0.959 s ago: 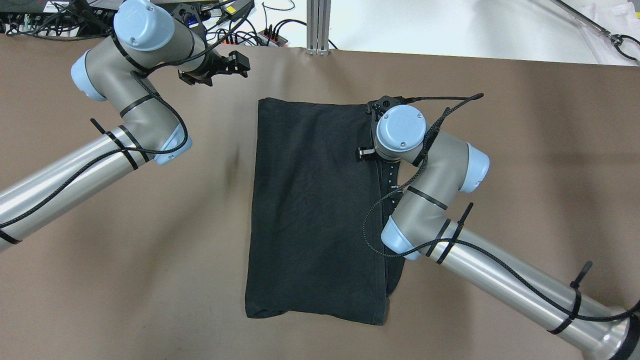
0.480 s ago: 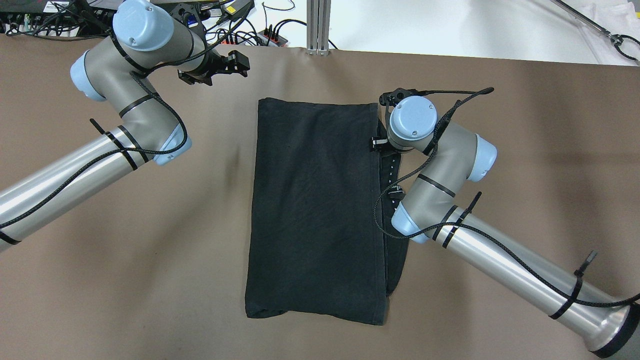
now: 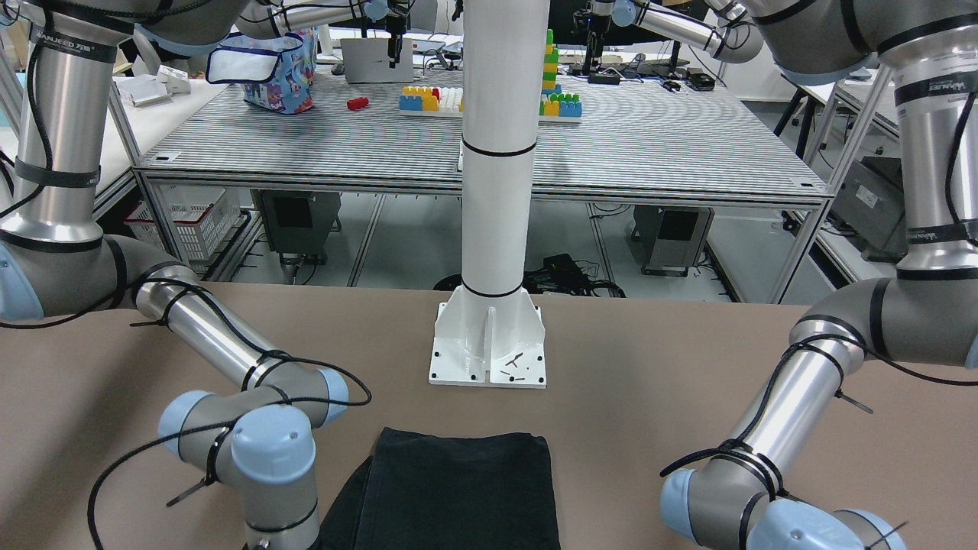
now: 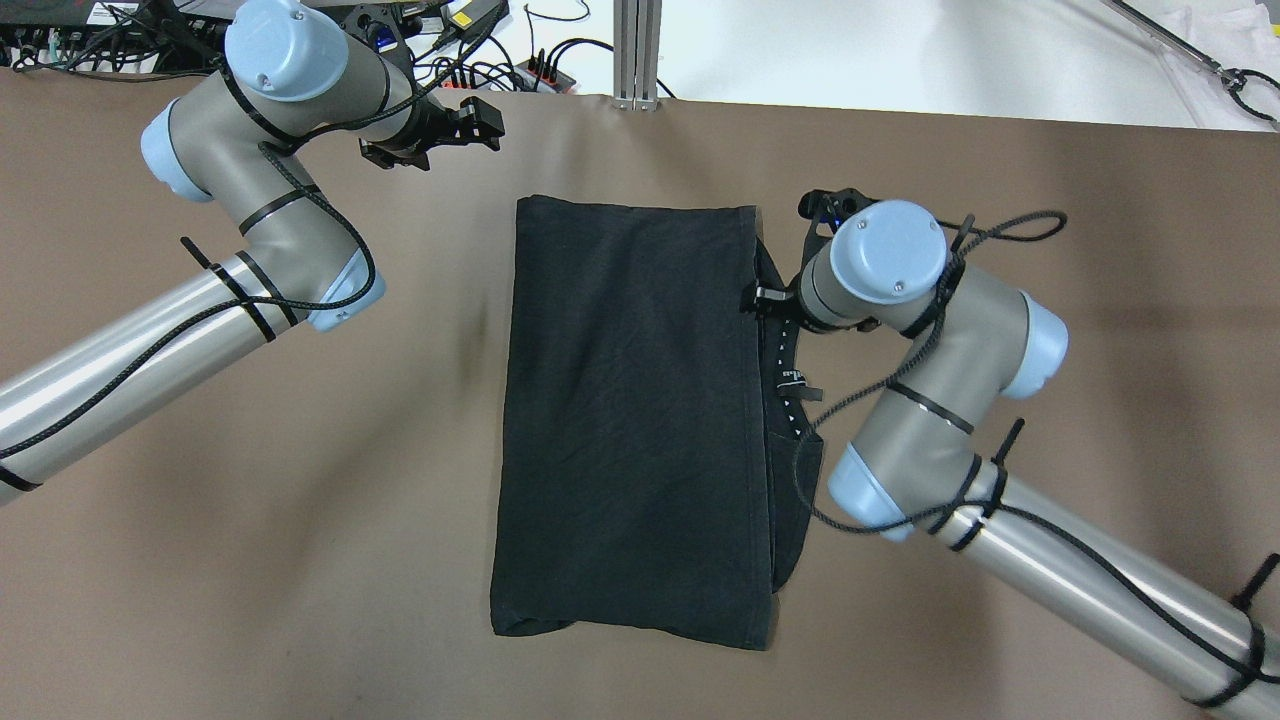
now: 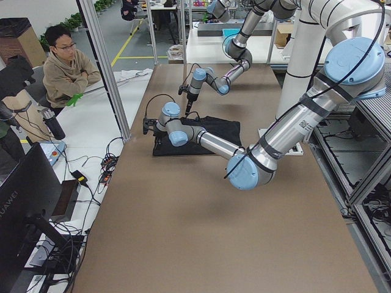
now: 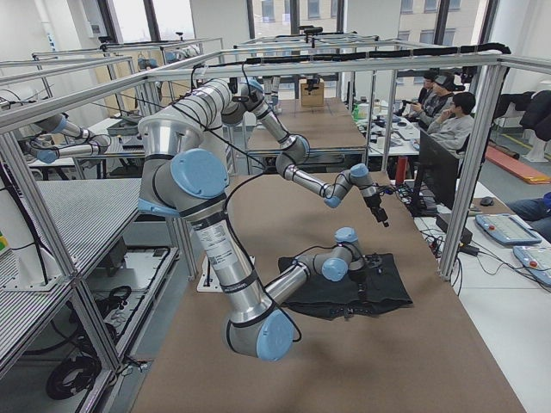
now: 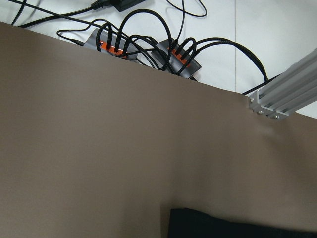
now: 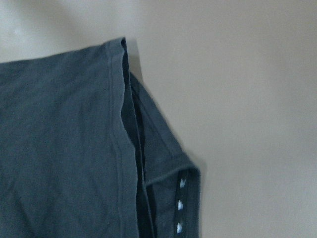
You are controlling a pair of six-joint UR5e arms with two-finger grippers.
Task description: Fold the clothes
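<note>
Clothes (image 4: 630,420) lie half-folded on desk (image 4: 300,560); uneven right layers need squaring before next fold. Left hand (image 4: 472,124), right hand (image 4: 828,207): grip state cannot tell.

Got the clothes (image 4: 630,420) flat mid-table (image 4: 300,560): plain black, thin, folded into a long rectangle running from far edge toward near edge, hemmed along the robot's right side, under-layer poking out there.
</note>
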